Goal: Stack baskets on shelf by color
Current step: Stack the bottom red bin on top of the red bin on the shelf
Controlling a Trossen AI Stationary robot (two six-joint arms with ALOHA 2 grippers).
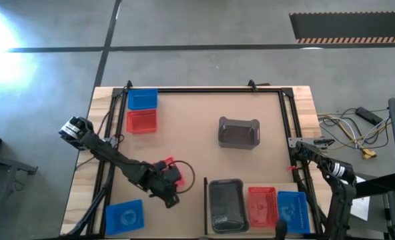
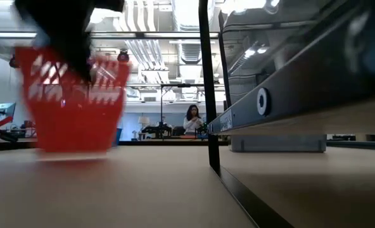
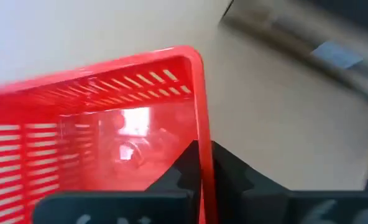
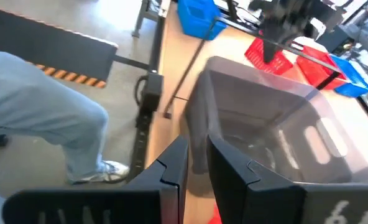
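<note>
At about seven o'clock on the table, your left gripper [image 1: 169, 179] is clenched on the rim of a red basket [image 1: 171, 169]. In the left wrist view its fingers [image 3: 185, 163] stand one on each side of that basket's [image 3: 103, 134] wall, pinching it. In the low view this basket [image 2: 73, 104] is blurred, and whether it touches the tabletop you cannot tell.

At five o'clock you have the shelf [image 1: 264, 230] holding a row of three: a dark grey basket [image 1: 225, 204], a second red basket [image 1: 262, 206] just beside it, and a blue basket [image 1: 292, 211] at the outer end.

Toward one o'clock from the table's centre another grey basket [image 1: 239, 132] stands alone. At eleven o'clock a blue basket [image 1: 142, 99] and a red one [image 1: 141, 121] sit side by side. At seven o'clock, near the front edge, one more blue basket [image 1: 125, 215] lies.

Your right arm waits at four o'clock by the table's edge; its gripper [image 4: 196, 162] holds nothing, the fingers [image 4: 227, 165] standing close with a narrow gap.

A person's trouser leg and shoe [image 4: 106, 169] show on the floor beside the table.
</note>
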